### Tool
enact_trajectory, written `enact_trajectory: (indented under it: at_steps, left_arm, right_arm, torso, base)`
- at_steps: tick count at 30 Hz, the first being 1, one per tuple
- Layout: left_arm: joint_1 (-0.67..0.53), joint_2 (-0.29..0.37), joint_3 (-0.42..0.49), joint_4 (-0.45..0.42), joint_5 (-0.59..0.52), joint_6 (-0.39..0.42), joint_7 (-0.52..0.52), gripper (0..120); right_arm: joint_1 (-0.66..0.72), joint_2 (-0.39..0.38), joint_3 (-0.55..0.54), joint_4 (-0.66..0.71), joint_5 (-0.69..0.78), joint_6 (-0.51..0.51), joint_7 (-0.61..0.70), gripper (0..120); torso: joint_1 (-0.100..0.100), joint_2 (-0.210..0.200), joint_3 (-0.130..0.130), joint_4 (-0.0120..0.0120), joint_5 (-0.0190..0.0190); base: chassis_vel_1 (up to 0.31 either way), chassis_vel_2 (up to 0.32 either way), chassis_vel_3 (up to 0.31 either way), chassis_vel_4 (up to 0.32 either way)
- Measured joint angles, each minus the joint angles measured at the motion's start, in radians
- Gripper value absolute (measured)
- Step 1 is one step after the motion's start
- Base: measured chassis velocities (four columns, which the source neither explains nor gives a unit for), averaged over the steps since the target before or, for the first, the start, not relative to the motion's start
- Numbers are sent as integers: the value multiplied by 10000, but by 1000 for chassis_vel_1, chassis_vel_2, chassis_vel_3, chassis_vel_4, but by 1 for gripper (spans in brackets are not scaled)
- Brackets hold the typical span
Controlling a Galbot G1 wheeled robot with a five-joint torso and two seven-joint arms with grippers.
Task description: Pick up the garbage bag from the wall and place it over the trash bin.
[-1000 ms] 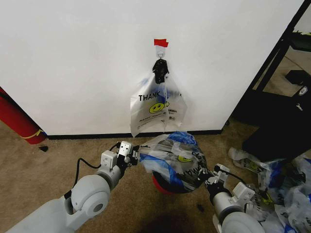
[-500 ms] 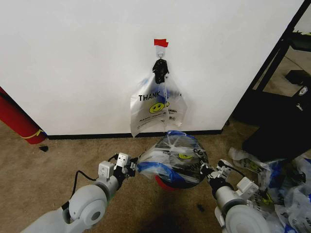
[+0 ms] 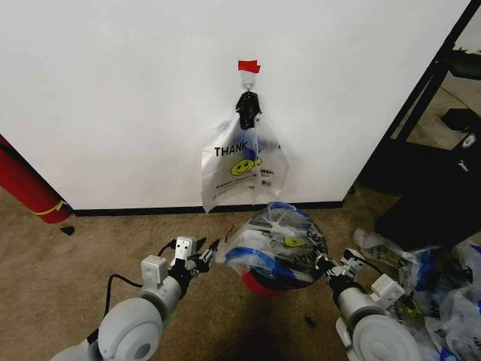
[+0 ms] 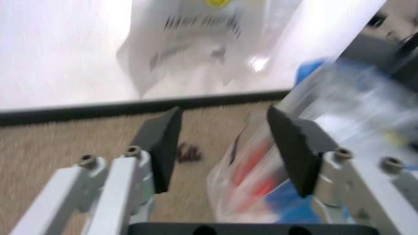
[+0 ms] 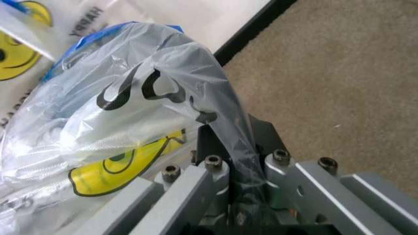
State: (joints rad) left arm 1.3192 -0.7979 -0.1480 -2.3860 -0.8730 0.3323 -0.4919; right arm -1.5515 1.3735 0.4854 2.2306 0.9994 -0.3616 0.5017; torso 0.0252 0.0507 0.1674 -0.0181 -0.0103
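Bag (image 3: 279,244) draped over bin (image 3: 263,283), below wall hook. Our right gripper (image 3: 328,267) at bag's 3 o'clock, pinching its edge. Left gripper (image 3: 208,256) at 9 o'clock, jaws apart, holding nothing. Step: seating bag on rim. Next, we judge: left regrasp of bag's edge.

red cylinder (image 3: 26,188) left floor | spare bags (image 3: 443,289) right | black rack (image 3: 443,98)

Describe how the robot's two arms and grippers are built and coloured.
Both arms are smooth light-grey shells with round joint housings. The left gripper has a boxy white wrist block, a black cable looping behind, and dark wedge-shaped fingers on pale metal links. The right gripper shows grey bolted links.
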Motion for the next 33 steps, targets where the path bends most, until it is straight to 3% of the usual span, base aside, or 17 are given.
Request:
enact_trajectory:
  at_steps: [4,6,10,15,18,24,33]
  left_arm:
    - [375,479,124,-822,375,-87,969,77]
    - [372,561,258,-927,300,68,1079,81]
    - [-386,613,856,-939,-982,961,1060,98]
    - [-1433,650,1491,-510,-946,1389,1103,100]
    - [-2074,763,1810,-442,-1214,1958,935,97]
    - [-2642,875,2234,-118,-878,2099,1081,91]
    - [-2808,762,2704,261,-564,1883,1230,58]
  right_arm:
    - [21,-94,46,-63,-25,0,6,1]
    - [21,-119,48,-33,-30,-3,10,1]
    - [10,-175,59,145,-26,-38,39,1]
    - [-5,-170,70,228,-22,-78,67,1]
    - [30,-100,42,231,-32,-136,97,1]
    - [121,10,-34,170,-76,-182,157,1]
    - [141,42,-65,153,-93,-207,228,1]
  torso:
    - [0,-2,0,2,2]
    - [0,-2,0,1,1]
    - [0,-2,0,0,0]
    - [0,-2,1,-1,-1]
    - [0,-2,1,0,0]
    - [0,-2,1,0,0]
    - [0,-2,1,1,0]
  base:
    - [0,0,0,0]
    - [0,0,0,0]
    - [0,0,0,0]
    - [0,0,0,0]
    - [0,0,0,0]
    - [0,0,0,0]
    - [0,0,0,0]
